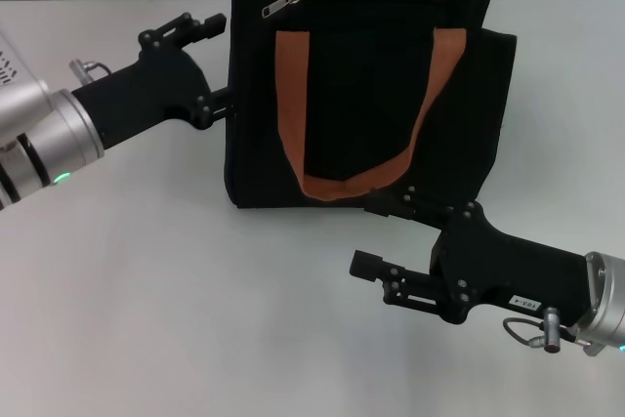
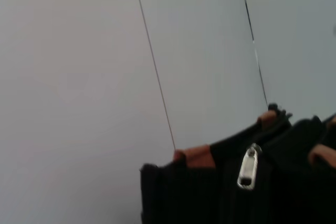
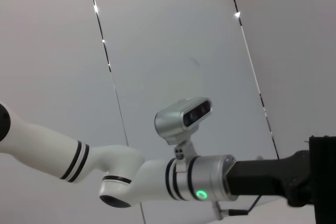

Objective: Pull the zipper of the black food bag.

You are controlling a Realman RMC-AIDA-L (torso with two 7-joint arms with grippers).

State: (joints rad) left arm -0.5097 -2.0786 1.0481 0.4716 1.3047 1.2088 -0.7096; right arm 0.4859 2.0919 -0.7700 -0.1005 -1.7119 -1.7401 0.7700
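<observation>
The black food bag (image 1: 361, 95) stands upright at the back middle of the table, one orange-brown handle hanging down its front. Its silvery zipper (image 1: 281, 4) pull lies at the bag's top left corner and also shows close up as the zipper (image 2: 248, 168) in the left wrist view, hanging on the bag (image 2: 199, 195). My left gripper (image 1: 227, 58) is open at the bag's left side, one finger level with the zipper and the other touching the bag's side edge. My right gripper (image 1: 378, 235) is open just in front of the bag's bottom edge, holding nothing.
The bag stands on a white table (image 1: 195, 319), with a pale panelled wall (image 2: 105, 51) behind it. The right wrist view shows my left arm (image 3: 131, 177), white with a wrist camera.
</observation>
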